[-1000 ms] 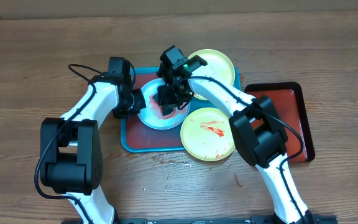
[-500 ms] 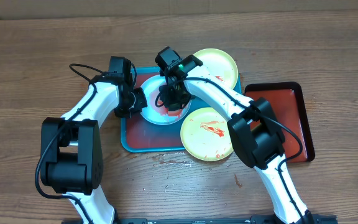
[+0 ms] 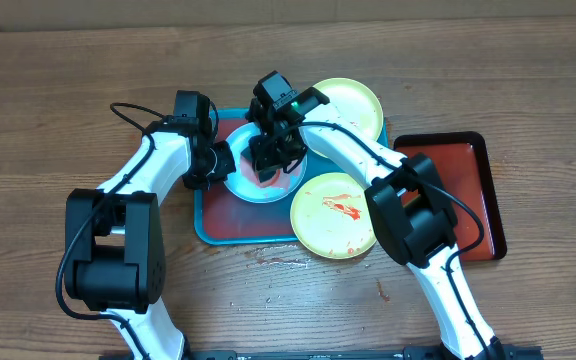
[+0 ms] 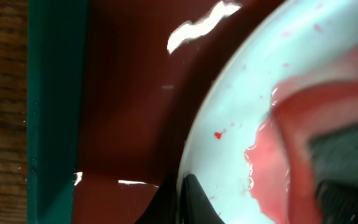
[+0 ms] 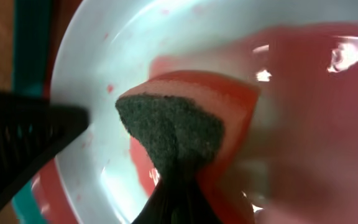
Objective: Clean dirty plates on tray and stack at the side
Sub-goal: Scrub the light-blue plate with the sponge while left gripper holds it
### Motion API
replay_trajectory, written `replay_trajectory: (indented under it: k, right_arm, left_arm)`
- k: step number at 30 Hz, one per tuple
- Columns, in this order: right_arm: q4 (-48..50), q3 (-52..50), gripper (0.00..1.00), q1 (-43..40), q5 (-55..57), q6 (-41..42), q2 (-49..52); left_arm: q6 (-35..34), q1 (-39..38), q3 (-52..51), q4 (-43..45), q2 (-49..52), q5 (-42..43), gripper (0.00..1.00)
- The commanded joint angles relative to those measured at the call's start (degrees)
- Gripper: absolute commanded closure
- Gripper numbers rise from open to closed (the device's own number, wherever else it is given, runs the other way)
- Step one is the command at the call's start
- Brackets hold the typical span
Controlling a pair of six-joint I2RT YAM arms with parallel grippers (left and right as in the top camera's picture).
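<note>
Left pincer [image 3: 218,165] is closed on the left rim of the blue plate [image 3: 251,185]. The left wrist view shows one finger [image 4: 192,198] right at that rim. The plate sits on the teal tray [image 3: 213,225], left of centre, over the tray's reddish floor.

Right pincer [image 3: 272,163] is clamped on a sponge [image 5: 179,118], dark scrub face and pink body, pressed down into the blue plate. Pink watery smear around the sponge, with a few red specks on the plate's left side.

Far yellow-green plate [image 3: 353,103] is at the tray's far right corner, mostly clean-looking. Near yellow-green plate [image 3: 336,215] overlaps the tray's near right corner, partly out over the tabletop [image 3: 68,80], red sauce streak in the middle.

Dark red tray [image 3: 468,190] lies right of the teal one, just beside it.
</note>
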Motion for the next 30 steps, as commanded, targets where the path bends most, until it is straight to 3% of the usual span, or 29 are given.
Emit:
replay_trajectory:
  k: [1, 9, 13, 18, 23, 30]
  right_arm:
    - [-2.6, 2.0, 0.96, 0.4, -4.3, -4.0, 1.4]
    - [-14.0, 6.1, 0.96, -2.4, 10.0, -4.8, 1.4]
    - [-10.9, 6.1, 0.96, -3.0, 19.8, -2.4, 1.4]
    - [-2.1, 5.9, 0.96, -2.4, 20.7, -2.1, 1.4]
    - [2.3, 5.6, 0.96, -1.3, 15.2, -2.3, 2.5]
    - [1.7, 5.6, 0.96, 0.4, -9.3, -6.6, 3.5]
  left_arm:
    - [0.7, -0.3, -1.5, -0.7, 1.4, -0.8, 0.95]
    - [0.7, -0.3, -1.5, -0.6, 1.4, -0.8, 0.96]
    - [0.8, -0.3, -1.5, -0.5, 1.4, -0.9, 0.96]
    - [1.4, -0.3, -1.5, 0.0, 1.4, -0.9, 0.96]
    - [1.4, -0.3, -1.5, 0.2, 1.4, -0.9, 0.96]
    - [1.4, -0.3, -1.5, 0.1, 1.4, -0.9, 0.96]
